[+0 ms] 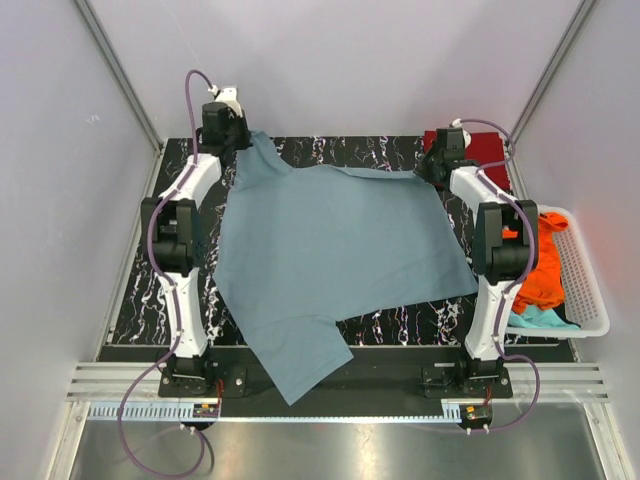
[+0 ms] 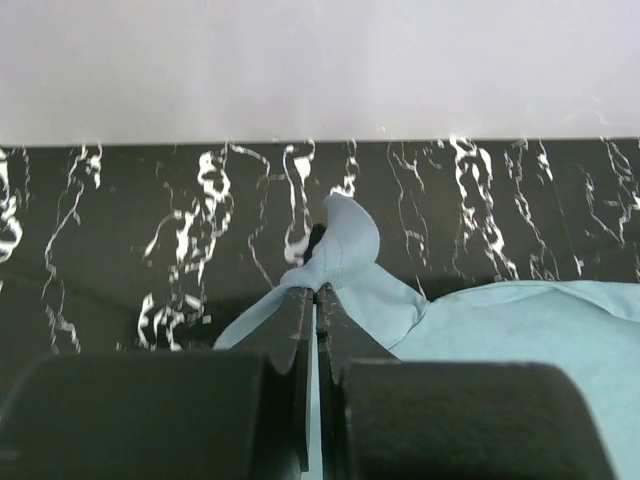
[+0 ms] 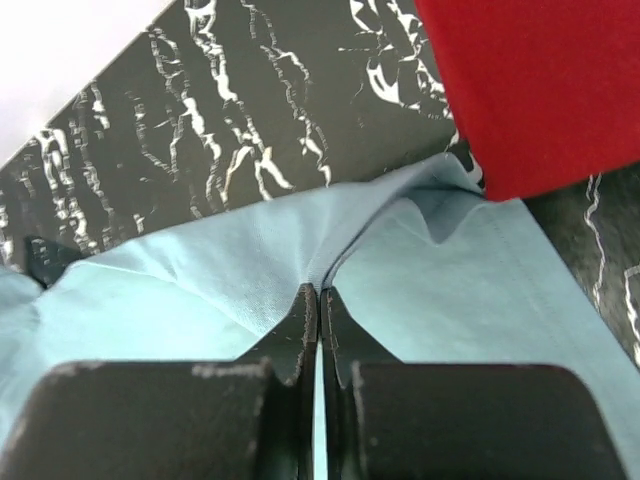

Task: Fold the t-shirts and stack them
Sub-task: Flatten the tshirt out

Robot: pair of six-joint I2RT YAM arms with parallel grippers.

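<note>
Nearest, a sleeve of the grey-blue shirt [image 1: 340, 250] reaches down between the two arm bases; the shirt's far edge is held up off the table [image 1: 135, 300] by the two grippers. At the shirt's far left corner the left gripper [image 2: 316, 292] has its jaws pinched tight on a bunched tip of cloth. At its far right corner the right gripper [image 3: 318, 292] is clamped on a fold. The red shirt [image 3: 540, 80] lies right beside that corner. Right of the grey-blue shirt, a white basket [image 1: 590, 290] holds the orange shirt [image 1: 545, 260] and the teal shirt [image 1: 545, 318].
</note>
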